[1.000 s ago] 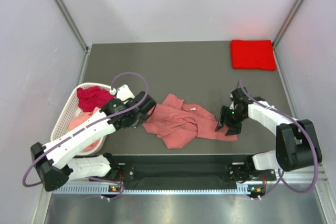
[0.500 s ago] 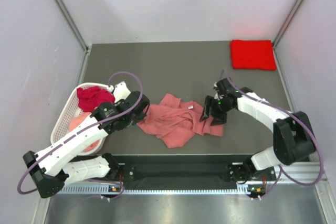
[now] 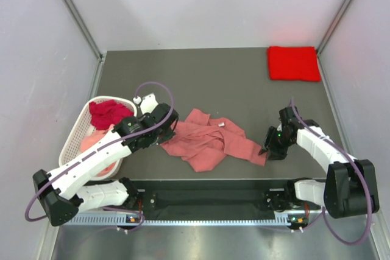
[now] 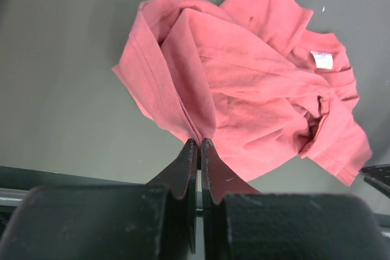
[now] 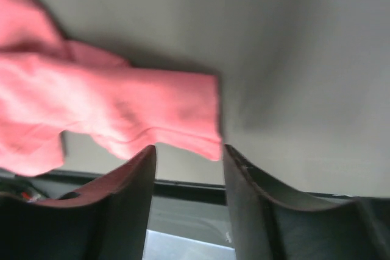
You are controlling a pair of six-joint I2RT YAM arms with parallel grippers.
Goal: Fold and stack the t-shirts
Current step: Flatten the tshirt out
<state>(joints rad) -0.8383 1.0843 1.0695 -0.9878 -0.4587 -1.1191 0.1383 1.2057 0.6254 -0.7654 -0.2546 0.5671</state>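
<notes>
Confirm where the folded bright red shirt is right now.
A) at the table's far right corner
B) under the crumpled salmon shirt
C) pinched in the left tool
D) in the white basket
A: the folded bright red shirt lies flat at the far right corner of the table, well apart from the salmon shirt and the basket.

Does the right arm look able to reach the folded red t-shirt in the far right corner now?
Probably yes. Only bare table lies between the right end effector and the folded red t-shirt, and its jaws stand open; full stretch may be needed.
</notes>
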